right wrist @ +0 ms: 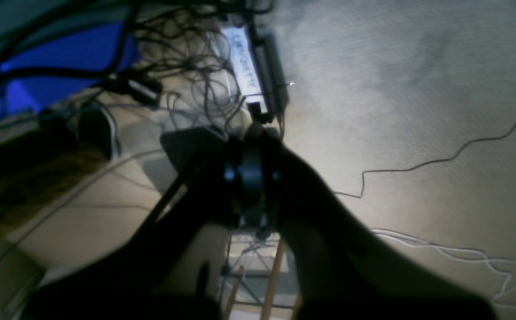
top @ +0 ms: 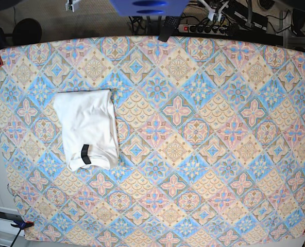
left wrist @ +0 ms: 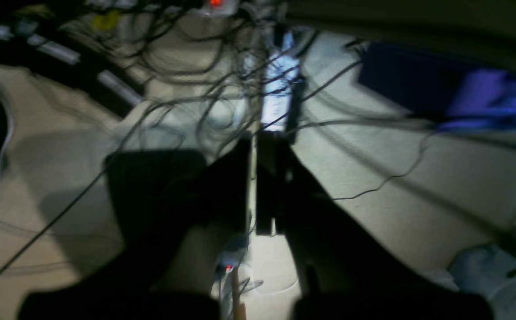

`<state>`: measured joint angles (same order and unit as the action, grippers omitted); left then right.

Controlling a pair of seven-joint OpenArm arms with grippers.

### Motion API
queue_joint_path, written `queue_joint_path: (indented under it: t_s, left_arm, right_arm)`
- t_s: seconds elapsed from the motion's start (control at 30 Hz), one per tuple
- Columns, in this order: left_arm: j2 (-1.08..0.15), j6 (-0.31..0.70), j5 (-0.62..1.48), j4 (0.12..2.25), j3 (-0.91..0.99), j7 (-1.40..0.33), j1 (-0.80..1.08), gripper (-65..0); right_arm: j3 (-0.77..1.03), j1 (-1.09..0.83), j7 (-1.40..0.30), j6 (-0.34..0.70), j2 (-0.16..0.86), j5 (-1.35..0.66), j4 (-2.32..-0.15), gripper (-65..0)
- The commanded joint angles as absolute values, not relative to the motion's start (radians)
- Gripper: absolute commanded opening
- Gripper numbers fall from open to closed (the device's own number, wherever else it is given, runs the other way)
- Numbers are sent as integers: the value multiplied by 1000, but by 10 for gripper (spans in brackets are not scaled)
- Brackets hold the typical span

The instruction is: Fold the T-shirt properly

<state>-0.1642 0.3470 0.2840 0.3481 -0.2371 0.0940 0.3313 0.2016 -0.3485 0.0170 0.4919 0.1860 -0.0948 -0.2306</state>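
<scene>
The T-shirt [top: 87, 128] lies as a compact white rectangle on the patterned tablecloth [top: 204, 144], in the left part of the base view, its long axis running from the far edge toward the near edge. A small black tag [top: 85, 154] shows near its nearer end; no print is visible. Judging by this shape, the folding looks finished or close to it.

Neither arm appears in the base view, so the shirt lies well apart from both. Since the arm with the right wrist camera belongs to that view's left side, the right arm is judged the nearer one should any tidying be needed.

Both wrist cameras look away from the table, at a pale floor strewn with cables [left wrist: 195, 89]. The left gripper [left wrist: 264, 186] is a dark silhouette with its fingers drawn close together, only a thin slit between them, nothing held. The right gripper [right wrist: 251, 182] looks likewise closed and empty, though the view is dim and blurred.
</scene>
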Motion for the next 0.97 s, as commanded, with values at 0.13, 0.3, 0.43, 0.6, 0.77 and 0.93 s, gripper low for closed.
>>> queue_joint_path:
  t_s: [0.13,0.3,0.43,0.6,0.77,0.93]
  left_arm:
    - [-130,318,280,321,-321,104,283,-649]
    - [-104,255,280,303,-325,105,251,-648]
    - [-104,255,280,305,-325,107,234,-648]
    - [-104,255,288,305,-325,107,211,-648]
    - [-104,255,288,305,-323,107,209,-648]
    - [-104,255,288,300,-323,107,213,-648]
  right_arm:
    - [196,-295,44,452,159,-96,-188,-650]
    - [202,-248,44,447,94,-102,-186,-650]
    - [202,-232,47,334,93,-102,-186,-650]
    - [202,-197,47,199,41,-99,-196,-650]
    - [196,-160,44,186,-15,-97,-191,-650]
    - [194,-159,45,186,-18,-96,-194,-650]
